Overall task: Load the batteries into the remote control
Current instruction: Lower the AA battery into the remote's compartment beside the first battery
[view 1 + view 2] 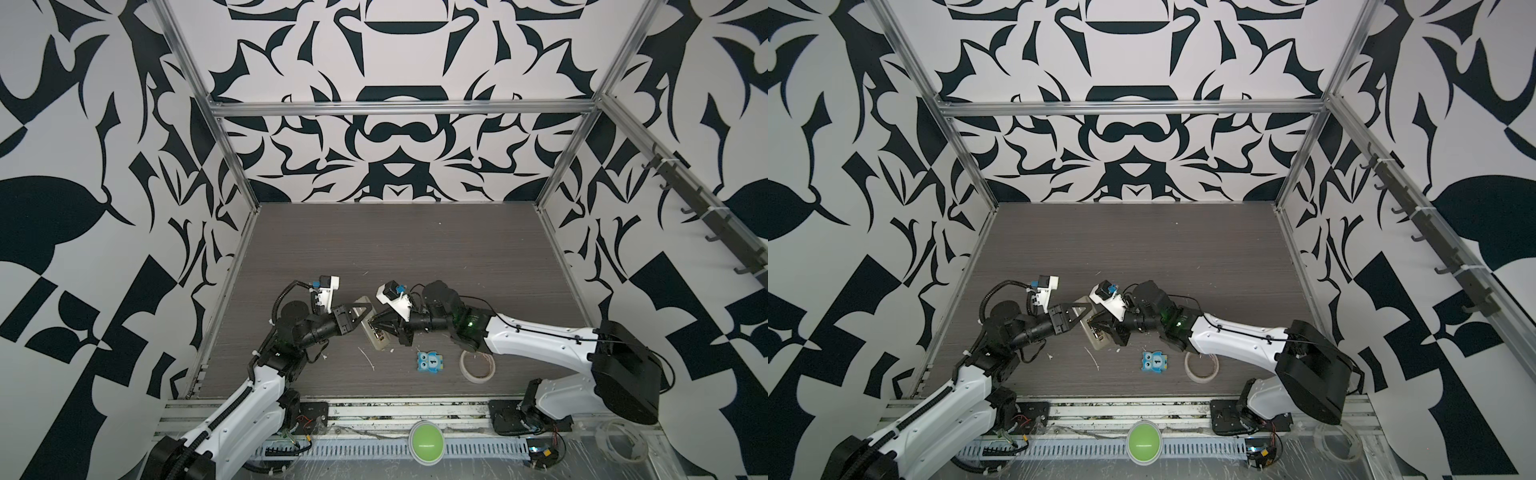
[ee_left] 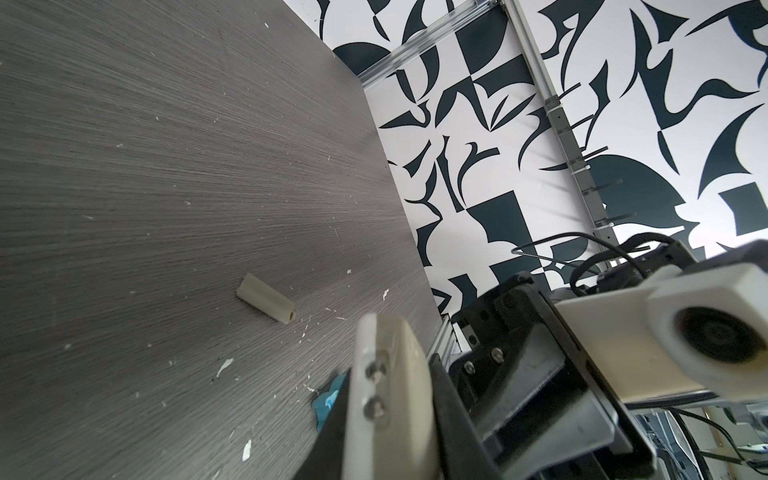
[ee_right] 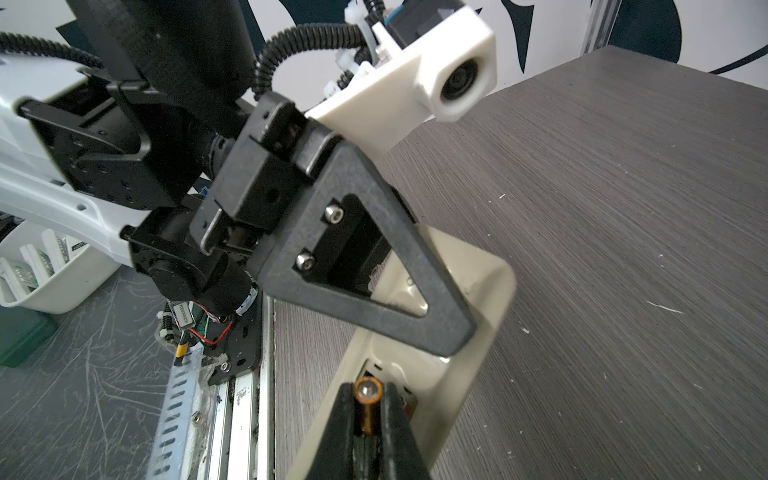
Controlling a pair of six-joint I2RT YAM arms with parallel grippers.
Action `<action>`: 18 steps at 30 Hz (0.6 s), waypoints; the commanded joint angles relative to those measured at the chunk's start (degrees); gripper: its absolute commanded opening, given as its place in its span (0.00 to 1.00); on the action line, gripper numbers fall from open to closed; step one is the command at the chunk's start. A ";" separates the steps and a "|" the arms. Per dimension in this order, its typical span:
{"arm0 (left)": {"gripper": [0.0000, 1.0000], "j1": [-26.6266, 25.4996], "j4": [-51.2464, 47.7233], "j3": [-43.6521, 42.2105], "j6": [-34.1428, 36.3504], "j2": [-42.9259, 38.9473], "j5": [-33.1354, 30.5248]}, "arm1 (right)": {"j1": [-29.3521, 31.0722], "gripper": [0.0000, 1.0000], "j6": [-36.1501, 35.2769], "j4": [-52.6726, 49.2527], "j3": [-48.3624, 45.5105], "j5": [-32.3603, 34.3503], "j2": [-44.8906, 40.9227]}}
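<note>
1. The remote control (image 1: pixel 379 340) sits at lower centre in both top views, back side up, with its battery bay (image 3: pixel 409 376) open.
2. The left gripper (image 1: pixel 365 311) is clamped on the remote control's far end, with its fingers pressed against the casing.
3. The right gripper (image 3: pixel 368 390) pinches 1 battery (image 3: pixel 368 409) between its fingers (image 3: pixel 395 415). The metal end points forward at the edge of the bay, lower centre in the right wrist view. Whether the battery is seated cannot be told.
4. An owl tile (image 1: pixel 430 362) and a tape roll (image 1: pixel 477 365) lie to the lower right, apart from the remote control.
</note>
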 commanded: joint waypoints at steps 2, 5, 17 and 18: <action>0.00 0.20 1.94 0.06 0.05 -1.14 0.44 | 0.24 0.00 -0.42 2.05 0.07 0.87 0.39; 0.00 0.21 1.55 0.07 0.26 -1.57 0.24 | 0.24 0.00 -0.55 1.97 -0.13 1.42 0.25; 0.00 0.16 2.91 0.17 0.27 -0.73 -0.09 | 0.25 0.00 -1.47 0.73 -1.33 4.20 -1.11; 0.00 0.19 2.85 0.13 0.28 -0.76 -0.09 | 0.24 0.00 -1.43 0.72 -1.36 4.48 -1.27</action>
